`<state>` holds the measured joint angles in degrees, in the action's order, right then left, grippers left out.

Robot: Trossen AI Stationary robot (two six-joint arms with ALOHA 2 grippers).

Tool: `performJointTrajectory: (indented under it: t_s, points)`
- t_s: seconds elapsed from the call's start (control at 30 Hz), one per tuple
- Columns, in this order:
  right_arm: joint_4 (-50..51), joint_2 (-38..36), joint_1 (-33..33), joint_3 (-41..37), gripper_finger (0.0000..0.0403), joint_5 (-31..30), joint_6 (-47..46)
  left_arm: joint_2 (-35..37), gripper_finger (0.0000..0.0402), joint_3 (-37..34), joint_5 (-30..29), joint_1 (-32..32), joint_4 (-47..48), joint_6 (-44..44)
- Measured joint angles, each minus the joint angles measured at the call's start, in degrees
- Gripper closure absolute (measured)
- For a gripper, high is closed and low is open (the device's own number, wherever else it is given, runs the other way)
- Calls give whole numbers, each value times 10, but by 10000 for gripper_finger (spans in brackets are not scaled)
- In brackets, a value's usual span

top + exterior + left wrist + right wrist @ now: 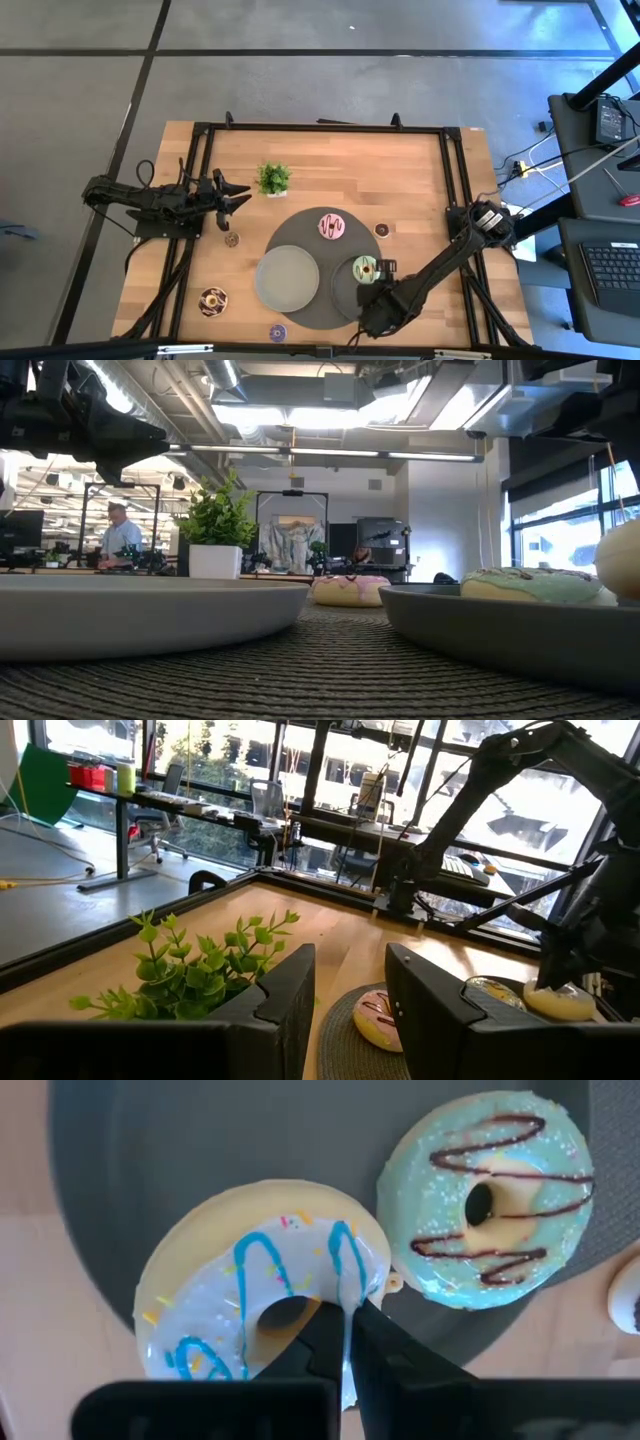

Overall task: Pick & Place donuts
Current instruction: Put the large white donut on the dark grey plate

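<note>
The cream donut (250,1290), iced white with blue stripes, is in my right gripper (345,1318) over the right grey plate (130,1150), beside the green donut (490,1200) lying on that plate. The high view shows this gripper (385,274) near the table's near edge; it hides the cream donut there. The pink-striped donut (332,226) lies on the dark round mat (300,235). The chocolate-sprinkled donut (212,300), purple donut (277,332) and two tiny brown donuts (232,239), (381,230) rest on bare wood. My left gripper (350,970) hangs open left of the mat, touching nothing. My right gripper pinches the cream donut's ring wall (346,1280), one finger in the hole (318,1330) and one outside the rim, coming from above and pointing down. The donut sits over the plate, higher than the green one in the low view (620,565); whether it touches the plate cannot be told.
A second grey plate (287,278) sits on the mat's left half. A small potted plant (273,178) stands toward the far edge, just beyond my left gripper. Black frame rails (320,128) border the table. Bare wood lies on the far right and near left.
</note>
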<state>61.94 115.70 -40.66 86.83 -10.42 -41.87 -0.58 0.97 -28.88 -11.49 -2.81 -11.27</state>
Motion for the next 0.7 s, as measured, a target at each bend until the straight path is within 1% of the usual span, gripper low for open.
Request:
performJointTrajectory:
  t_s: [0.13,0.5,0.7]
  points:
    - [-15,0,-1,0,373,0,7,0,281,0,0,0,0,0]
    - [-15,0,-1,0,280,0,15,0,281,0,0,0,0,0]
    - [-13,0,-1,0,262,0,12,0,281,0,0,0,0,0]
